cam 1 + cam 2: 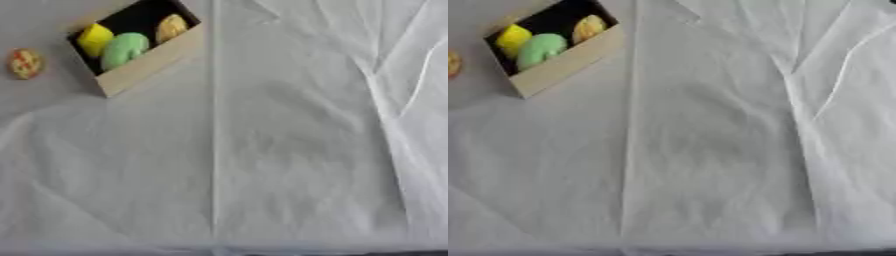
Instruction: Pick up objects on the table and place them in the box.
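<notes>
Overhead view of the work surface, a table draped in a creased white cloth [289, 150]. The box [149, 62], a shallow tan-walled container with a dark interior, sits askew near the far left corner, one long wall turned toward the robot. Three items lie inside it, side by side: a yellow object [94, 39] at the left end, a green object [124, 49] in the middle, and an orange-yellow object [171, 27] at the right end, so the interior looks nearly filled along its length. One item is not yet boxed: a small round orange object [24, 63] with red and pale markings rests on the cloth just left of the box, apart from its wall. Judging by this layout, it is the last piece to collect, and the left hand would have the shorter reach. Neither hand appears in either view, so their finger state cannot be told.
</notes>
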You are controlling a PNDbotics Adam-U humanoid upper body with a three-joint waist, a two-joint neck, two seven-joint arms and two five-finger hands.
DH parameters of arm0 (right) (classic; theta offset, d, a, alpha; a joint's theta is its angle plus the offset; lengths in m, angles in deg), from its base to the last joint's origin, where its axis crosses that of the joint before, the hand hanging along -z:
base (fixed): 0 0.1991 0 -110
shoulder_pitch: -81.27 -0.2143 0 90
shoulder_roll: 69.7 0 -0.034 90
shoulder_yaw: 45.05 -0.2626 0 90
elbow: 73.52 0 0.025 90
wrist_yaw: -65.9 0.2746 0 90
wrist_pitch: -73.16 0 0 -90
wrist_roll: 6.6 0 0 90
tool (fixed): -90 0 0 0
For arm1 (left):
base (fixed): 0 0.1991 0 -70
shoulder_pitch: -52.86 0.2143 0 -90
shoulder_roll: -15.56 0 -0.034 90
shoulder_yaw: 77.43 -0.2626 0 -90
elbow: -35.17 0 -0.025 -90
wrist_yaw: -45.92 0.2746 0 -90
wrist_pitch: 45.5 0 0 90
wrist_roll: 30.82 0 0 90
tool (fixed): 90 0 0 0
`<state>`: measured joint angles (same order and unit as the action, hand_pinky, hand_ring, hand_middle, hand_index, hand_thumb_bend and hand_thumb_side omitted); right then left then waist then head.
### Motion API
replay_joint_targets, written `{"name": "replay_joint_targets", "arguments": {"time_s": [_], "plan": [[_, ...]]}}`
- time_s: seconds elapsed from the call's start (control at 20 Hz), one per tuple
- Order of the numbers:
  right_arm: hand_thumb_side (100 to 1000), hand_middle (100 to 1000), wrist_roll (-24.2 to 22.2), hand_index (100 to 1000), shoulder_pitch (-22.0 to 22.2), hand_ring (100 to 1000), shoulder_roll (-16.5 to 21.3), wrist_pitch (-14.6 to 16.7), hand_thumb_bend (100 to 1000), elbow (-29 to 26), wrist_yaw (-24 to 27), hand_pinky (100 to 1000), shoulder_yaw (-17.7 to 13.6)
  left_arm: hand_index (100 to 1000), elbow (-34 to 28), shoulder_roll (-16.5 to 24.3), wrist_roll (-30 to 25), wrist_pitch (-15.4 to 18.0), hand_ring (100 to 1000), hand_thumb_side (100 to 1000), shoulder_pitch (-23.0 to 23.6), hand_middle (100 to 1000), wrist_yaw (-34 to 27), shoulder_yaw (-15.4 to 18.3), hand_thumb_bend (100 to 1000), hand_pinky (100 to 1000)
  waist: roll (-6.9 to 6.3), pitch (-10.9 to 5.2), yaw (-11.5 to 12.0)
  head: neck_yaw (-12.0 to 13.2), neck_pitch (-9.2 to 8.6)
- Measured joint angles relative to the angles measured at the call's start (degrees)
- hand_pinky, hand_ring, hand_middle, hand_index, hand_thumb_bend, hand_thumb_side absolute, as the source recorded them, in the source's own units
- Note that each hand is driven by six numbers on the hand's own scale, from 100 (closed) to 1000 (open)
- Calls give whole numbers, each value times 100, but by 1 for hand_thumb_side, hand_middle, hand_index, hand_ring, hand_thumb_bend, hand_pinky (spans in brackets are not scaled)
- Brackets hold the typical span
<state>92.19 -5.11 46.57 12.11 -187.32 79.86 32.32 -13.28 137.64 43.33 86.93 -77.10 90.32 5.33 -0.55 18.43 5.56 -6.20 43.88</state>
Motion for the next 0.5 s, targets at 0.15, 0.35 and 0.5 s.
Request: {"name": "replay_joint_targets", "arguments": {"time_s": [0.15, 0.35, 0.5], "plan": [[591, 776, -39, 858, 1, 758, -17, -36, 100, 0, -35, 1000, 38, 883, 3, -84, 247, -137, 831, 147, -68, 790, 169, -3, 576, 735, 0, 1, 6, 7, 0], [594, 774, -107, 857, -2, 756, -44, -83, 100, 0, -91, 1000, 84, 876, 94, -222, 594, -269, 825, 147, -162, 782, 440, -37, 542, 731, 0, 1, 5, 23, 0], [595, 774, -141, 858, -1, 756, -72, -111, 100, 0, -129, 1000, 121, 859, 220, -306, 813, -287, 816, 154, -233, 765, 615, -73, 511, 723, 0, 2, -5, 44, 0]]}}
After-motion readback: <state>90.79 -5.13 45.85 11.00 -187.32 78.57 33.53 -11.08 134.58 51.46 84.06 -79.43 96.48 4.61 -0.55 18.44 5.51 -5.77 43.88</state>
